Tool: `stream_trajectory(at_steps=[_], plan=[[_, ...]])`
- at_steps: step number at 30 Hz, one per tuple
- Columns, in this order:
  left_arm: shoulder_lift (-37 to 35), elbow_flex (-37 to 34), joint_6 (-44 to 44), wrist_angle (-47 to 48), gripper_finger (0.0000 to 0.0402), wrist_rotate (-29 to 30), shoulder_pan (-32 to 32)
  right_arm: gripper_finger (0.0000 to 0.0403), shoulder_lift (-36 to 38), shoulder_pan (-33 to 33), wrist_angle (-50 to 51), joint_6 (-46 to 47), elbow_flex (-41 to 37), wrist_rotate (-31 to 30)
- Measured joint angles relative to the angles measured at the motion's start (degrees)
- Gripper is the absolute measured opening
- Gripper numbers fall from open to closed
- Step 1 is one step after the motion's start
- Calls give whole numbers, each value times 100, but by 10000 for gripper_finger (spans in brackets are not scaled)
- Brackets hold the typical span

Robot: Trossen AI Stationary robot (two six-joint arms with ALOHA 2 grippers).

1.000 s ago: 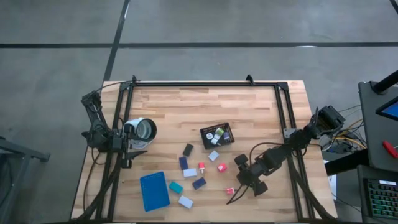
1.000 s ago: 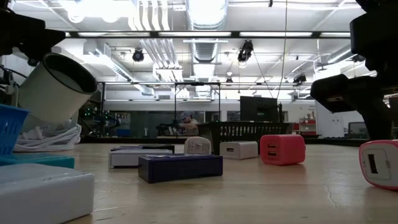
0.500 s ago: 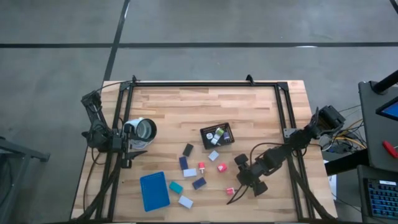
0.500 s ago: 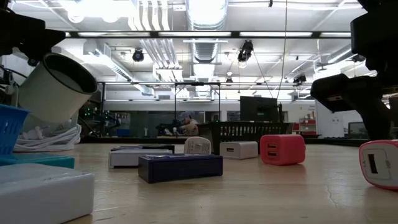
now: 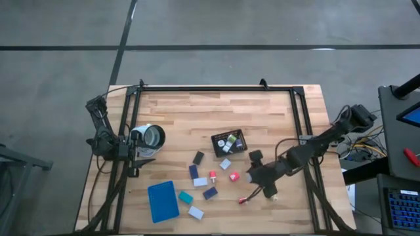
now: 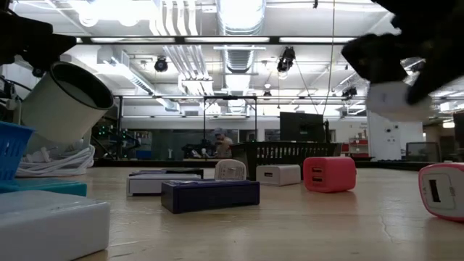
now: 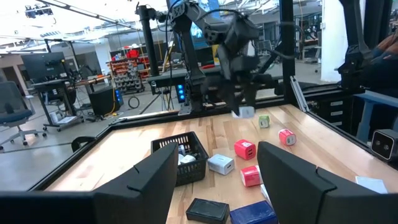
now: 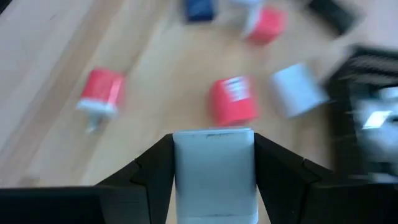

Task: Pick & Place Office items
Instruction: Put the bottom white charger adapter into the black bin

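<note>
Loose pieces on the table, counted: ten lying, plus one aloft.
Two navy blocks [image 5: 193,171], two white blocks [image 5: 200,181], one teal block [image 5: 186,196], one black block [image 5: 198,157]; three red cubes [image 5: 234,176], one white cube [image 5: 225,164] and one green cube lying, one held cube [image 8: 213,168] – white – clamped in the right gripper [image 5: 268,189]. One mesh basket [image 5: 216,139], contents too small to count; one blue tray [image 5: 163,201]; one white cup [image 5: 152,136].

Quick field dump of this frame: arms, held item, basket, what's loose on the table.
right gripper: raised above the table, jaws shut on a white block
left gripper: parked at the table's left edge, jaws open, empty
black mesh basket: mid-table, a few small items inside
loose items: red cube, navy block, teal block, others nearby
blue tray: front left of the table
white cup: by the left gripper
</note>
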State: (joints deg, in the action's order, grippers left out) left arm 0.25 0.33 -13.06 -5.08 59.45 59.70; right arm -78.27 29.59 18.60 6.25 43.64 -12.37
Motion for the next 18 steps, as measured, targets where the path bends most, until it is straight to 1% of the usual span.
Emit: stream_trajectory(at_steps=[4,7,12,15,18], plan=[[0,-1,0,0,225,1,2,183,340,-215,-94,-73,0,-795],[0,1,0,0,225,0,2,183,480,-459,-379,-88,-4,-1177],[0,1,-2,0,225,1,2,183,369,-980,-1588,-101,-2,-1135],[-2,1,0,0,225,1,0,183,182,-1282,-2100,-75,-2,-1133],[-2,0,-2,0,225,0,2,183,-47,-1559,-2353,120,-4,-1122]])
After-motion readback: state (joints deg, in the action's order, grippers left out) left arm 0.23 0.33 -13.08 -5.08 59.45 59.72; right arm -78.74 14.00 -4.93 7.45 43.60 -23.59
